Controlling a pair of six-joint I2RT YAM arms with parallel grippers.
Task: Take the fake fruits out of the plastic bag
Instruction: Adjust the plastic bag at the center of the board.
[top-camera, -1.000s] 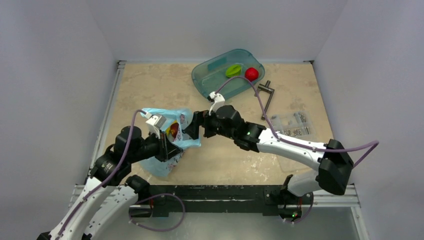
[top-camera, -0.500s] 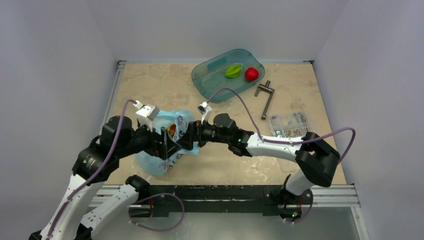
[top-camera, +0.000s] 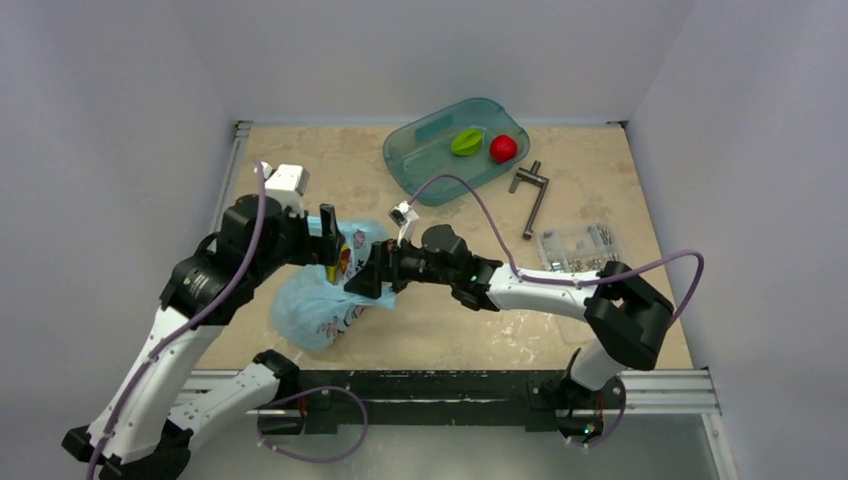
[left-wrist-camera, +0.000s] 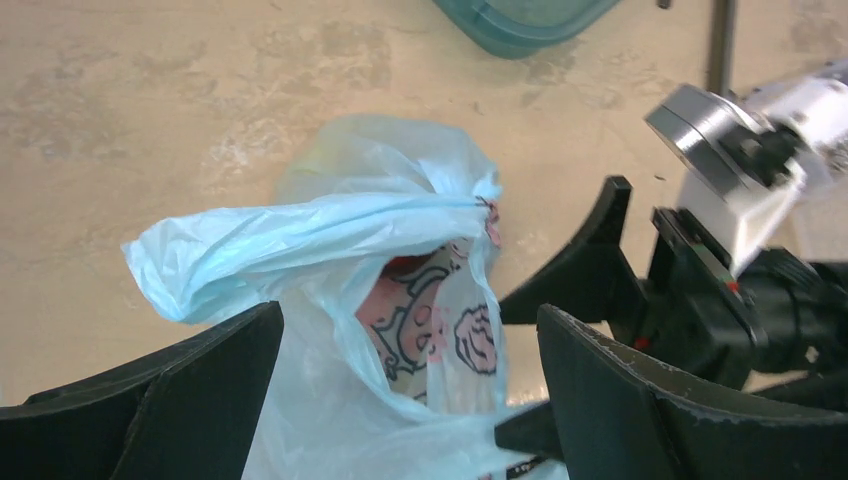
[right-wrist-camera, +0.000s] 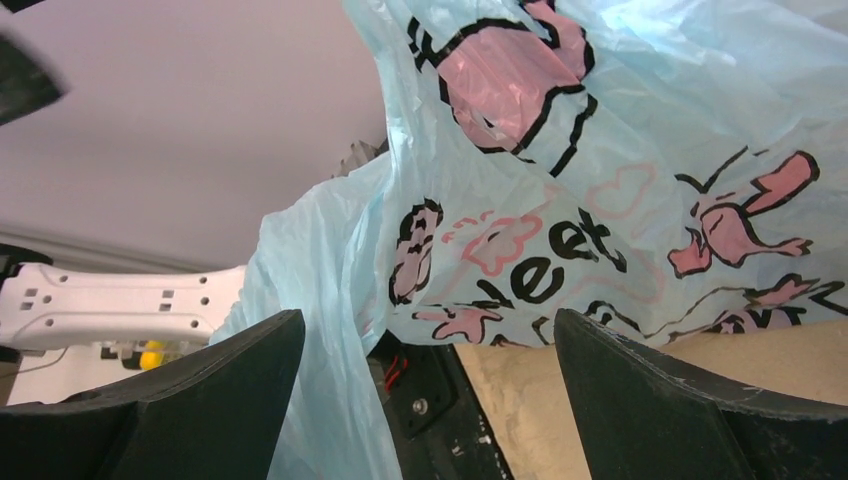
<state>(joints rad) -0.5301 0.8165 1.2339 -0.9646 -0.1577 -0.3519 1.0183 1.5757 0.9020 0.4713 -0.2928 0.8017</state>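
The plastic bag (top-camera: 318, 300) is light blue and crinkly and lies at the table's left front. Its mouth faces up in the left wrist view (left-wrist-camera: 330, 230). The "Sweet" cartoon print fills the right wrist view (right-wrist-camera: 620, 150). The fake fruits are inside; some yellow and red (left-wrist-camera: 405, 265) shows at the mouth. My left gripper (top-camera: 335, 245) hangs open over the bag's top, its jaws wide on either side of the film (left-wrist-camera: 410, 390). My right gripper (top-camera: 368, 275) is open too, pushed against the bag's right side, with loose film hanging between its fingers (right-wrist-camera: 430, 400).
A teal tray (top-camera: 400, 165) at the back holds a green ridged fruit (top-camera: 465, 142) and a bright red round fruit (top-camera: 503, 148). A metal handle (top-camera: 533, 195) and a clear packet of small metal parts (top-camera: 582, 250) lie to the right.
My left gripper has opened, let go of the bag and risen towards the back. The right gripper has moved left into the bag's side. The bag has slumped a little.
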